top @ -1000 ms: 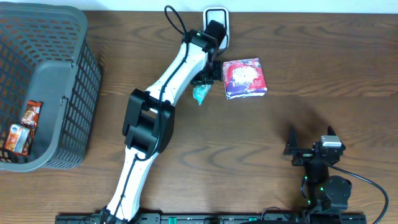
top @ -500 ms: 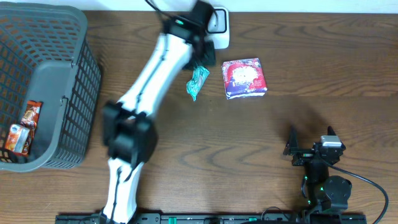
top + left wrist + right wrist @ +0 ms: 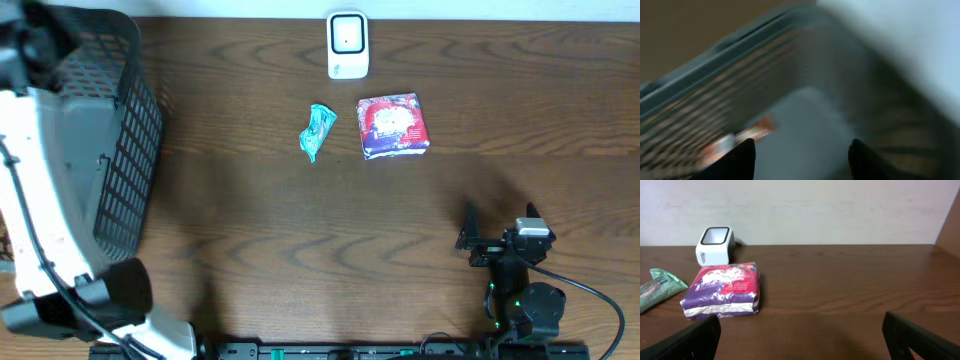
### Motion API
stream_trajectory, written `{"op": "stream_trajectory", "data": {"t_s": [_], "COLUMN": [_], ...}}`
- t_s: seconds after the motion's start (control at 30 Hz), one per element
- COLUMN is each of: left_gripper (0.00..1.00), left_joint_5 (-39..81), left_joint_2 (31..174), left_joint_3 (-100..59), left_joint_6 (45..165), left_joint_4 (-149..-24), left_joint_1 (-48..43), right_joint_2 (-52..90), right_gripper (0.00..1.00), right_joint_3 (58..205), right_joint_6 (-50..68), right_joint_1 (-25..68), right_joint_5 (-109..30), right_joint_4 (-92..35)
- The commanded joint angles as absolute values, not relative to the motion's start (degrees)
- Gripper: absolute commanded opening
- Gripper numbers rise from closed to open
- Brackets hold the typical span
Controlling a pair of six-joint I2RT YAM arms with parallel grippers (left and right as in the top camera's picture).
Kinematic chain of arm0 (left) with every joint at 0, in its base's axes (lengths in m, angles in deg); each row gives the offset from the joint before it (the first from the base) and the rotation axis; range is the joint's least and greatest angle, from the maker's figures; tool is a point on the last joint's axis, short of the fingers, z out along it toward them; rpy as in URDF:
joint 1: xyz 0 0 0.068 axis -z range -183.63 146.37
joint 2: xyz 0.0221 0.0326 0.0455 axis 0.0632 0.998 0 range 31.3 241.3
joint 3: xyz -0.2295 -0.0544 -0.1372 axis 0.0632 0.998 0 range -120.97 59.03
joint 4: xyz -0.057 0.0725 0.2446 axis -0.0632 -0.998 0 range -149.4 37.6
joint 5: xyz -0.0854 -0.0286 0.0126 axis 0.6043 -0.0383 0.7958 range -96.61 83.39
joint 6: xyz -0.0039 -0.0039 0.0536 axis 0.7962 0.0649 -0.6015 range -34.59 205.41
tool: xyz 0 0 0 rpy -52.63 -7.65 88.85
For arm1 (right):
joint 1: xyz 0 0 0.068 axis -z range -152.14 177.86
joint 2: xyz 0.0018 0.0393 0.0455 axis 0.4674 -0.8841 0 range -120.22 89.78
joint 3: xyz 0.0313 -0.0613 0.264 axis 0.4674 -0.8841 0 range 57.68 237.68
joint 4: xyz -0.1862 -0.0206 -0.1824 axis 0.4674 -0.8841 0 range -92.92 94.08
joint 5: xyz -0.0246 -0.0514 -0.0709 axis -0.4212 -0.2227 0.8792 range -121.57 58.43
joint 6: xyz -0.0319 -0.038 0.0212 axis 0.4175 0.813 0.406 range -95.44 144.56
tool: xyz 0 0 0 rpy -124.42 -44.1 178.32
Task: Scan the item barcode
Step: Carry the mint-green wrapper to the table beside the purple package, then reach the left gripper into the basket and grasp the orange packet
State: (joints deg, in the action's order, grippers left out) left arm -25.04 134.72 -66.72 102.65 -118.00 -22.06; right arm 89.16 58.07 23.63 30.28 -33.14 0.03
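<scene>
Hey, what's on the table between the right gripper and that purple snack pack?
Nothing. The stretch of table from the right gripper to the purple snack pack is bare wood, seen plainly in the right wrist view and confirmed overhead.

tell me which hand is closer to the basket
Left. The left hand hangs over the basket at the table's left end; the right hand sits far across, near the front right.

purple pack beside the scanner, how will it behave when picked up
The purple pack looks puffy, so it will probably squash and feel light. Its glossy wrap may slip. Lying flat, it is unlikely to roll.
</scene>
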Motion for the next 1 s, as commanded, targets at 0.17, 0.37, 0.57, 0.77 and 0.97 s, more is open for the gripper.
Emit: {"op": "stream_trajectory", "data": {"t_s": [0.17,0.37,0.57,0.77,0.97], "left_gripper": [0.59,0.60,0.62,0.62,0.61], "left_joint_5": [-35.97,-39.69,-39.67,-36.96,-25.61], "left_joint_2": [138.70,138.70,138.72,138.74,138.79], "left_joint_3": [-46.81,-31.95,-24.58,-22.38,-21.41], "left_joint_6": [96.18,96.11,90.56,90.08,83.85], "left_joint_4": [-119.49,-115.22,-106.63,-103.31,-100.62], "left_joint_1": [-32.14,-35.29,-37.43,-41.38,-43.57], "right_joint_2": [89.44,89.46,89.46,89.46,89.44], "right_gripper": [0.99,0.99,0.99,0.99,0.99], "right_joint_3": [58.00,58.00,58.00,58.00,58.00], "right_joint_6": [24.22,24.20,24.20,24.22,24.22], "right_joint_1": [30.54,30.56,30.56,30.56,30.56], "right_joint_5": [-33.20,-33.20,-33.22,-33.20,-33.20], "right_joint_4": [-0.19,-0.19,-0.19,-0.19,-0.19]}}
